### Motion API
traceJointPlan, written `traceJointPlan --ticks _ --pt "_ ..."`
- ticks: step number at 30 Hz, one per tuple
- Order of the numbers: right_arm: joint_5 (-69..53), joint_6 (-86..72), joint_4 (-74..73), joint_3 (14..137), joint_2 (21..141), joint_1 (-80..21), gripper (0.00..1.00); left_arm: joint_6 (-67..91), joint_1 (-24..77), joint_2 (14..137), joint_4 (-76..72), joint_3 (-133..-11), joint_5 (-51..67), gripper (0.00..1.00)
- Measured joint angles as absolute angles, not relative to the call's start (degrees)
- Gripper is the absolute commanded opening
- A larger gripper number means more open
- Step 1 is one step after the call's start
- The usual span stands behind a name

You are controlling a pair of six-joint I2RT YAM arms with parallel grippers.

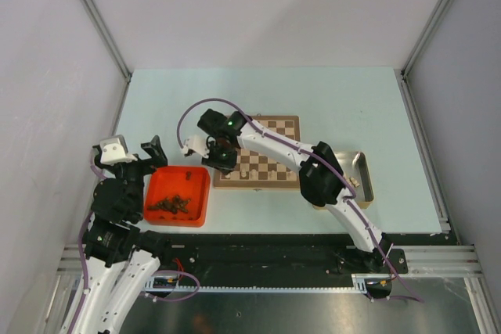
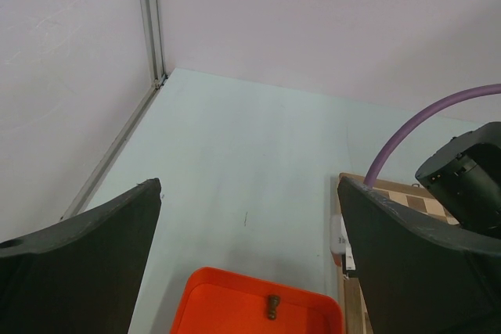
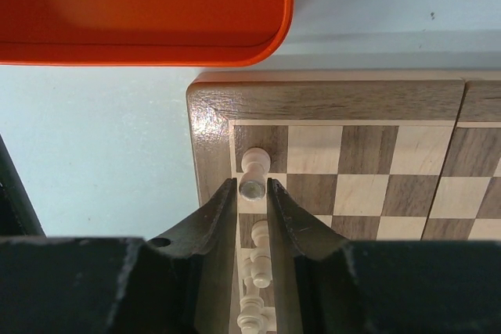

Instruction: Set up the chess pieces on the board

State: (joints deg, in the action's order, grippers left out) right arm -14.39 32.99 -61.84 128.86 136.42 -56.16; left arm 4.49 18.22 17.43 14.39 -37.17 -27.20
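Your right hand (image 3: pixel 252 184) has its fingers narrowly apart, one on each side of a pale piece (image 3: pixel 253 190). I cannot tell whether they pinch it or only flank it. The piece sits between the tips at the corner of the board (image 3: pixel 329 99) that faces the red tray (image 3: pixel 141 5). It looks roughly upright, its long axis in line with the fingers. Other pale pieces (image 3: pixel 261 244) stand in the edge file just behind it, so any retreat probably has to go straight up. The right arm reaches across the board, wrist turned down. Your left hand (image 2: pixel 250 185) hangs wide apart above the bench (image 2: pixel 250 138) by the tray, well away.
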Motion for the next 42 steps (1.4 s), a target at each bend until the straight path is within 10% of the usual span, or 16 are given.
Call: traceJointPlan --ticks 42 --pt "-14.96 32.95 -61.84 131.9 138.37 -57.06 0.11 4.49 18.22 17.08 14.26 -37.06 -26.76 1.0"
